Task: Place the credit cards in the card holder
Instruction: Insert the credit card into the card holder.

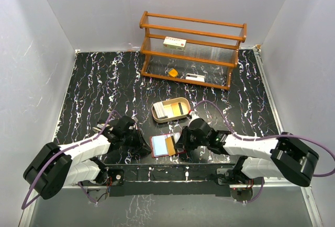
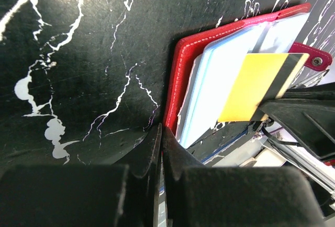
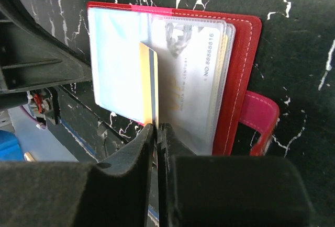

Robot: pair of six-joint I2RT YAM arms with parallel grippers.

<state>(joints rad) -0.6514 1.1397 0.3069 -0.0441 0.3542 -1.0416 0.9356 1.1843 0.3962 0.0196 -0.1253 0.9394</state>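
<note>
Black white-veined marble tabletop (image 1: 94, 91) bears a tan oval wooden tray (image 1: 153, 113) of yellow and white credit cards (image 1: 172, 110); just nearer the arms lies the dark red folding card holder (image 1: 158, 146), open. Right gripper (image 3: 156, 127) pinches 1 yellow striped credit card (image 3: 148, 80) against its clear pockets; left gripper (image 2: 161, 128), fingers pressed together, sits at its edge.

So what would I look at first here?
The bright red card holder, lying open in the middle of the table's near edge. The right gripper pinches a yellow card edge-on over its clear pockets. A wooden rack stands at the back.
</note>
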